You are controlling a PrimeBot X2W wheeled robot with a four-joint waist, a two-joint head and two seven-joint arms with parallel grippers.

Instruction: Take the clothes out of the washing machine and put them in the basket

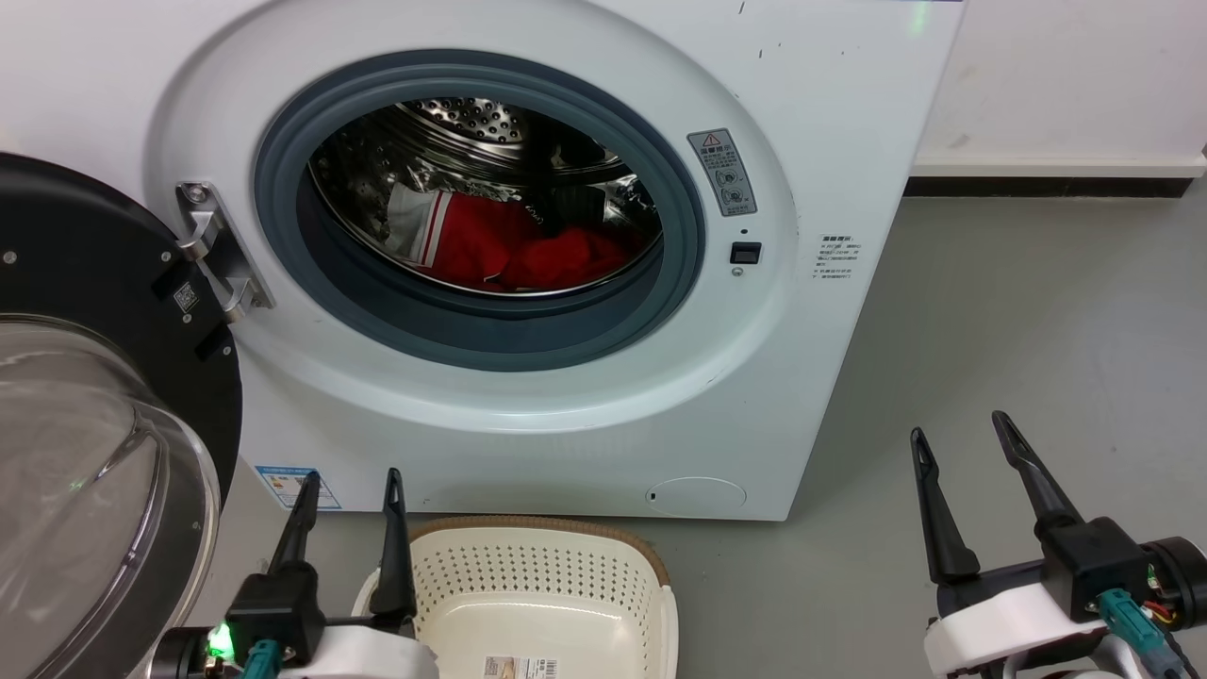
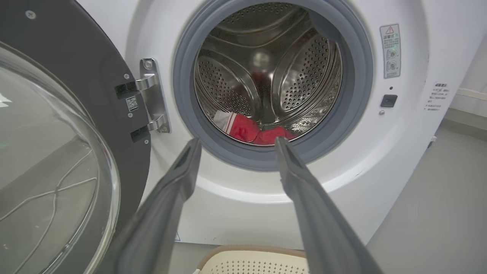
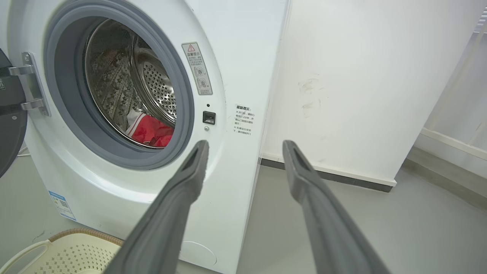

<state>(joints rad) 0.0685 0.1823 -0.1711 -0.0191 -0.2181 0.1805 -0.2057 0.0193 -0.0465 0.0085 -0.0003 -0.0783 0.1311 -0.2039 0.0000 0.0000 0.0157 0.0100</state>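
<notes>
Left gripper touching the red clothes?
Apart. Head view: left gripper hovers by the cream perforated plastic basket, outside the perforated steel drum holding the bright red fabric clothes.

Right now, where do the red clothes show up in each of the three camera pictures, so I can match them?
Head view: red clothes at the bottom of the drum, upper centre.
Left wrist view: red clothes low in the drum, near the centre.
Right wrist view: red clothes low in the drum, left of centre.
Shared landmark: the small black latch square right of the drum.
</notes>
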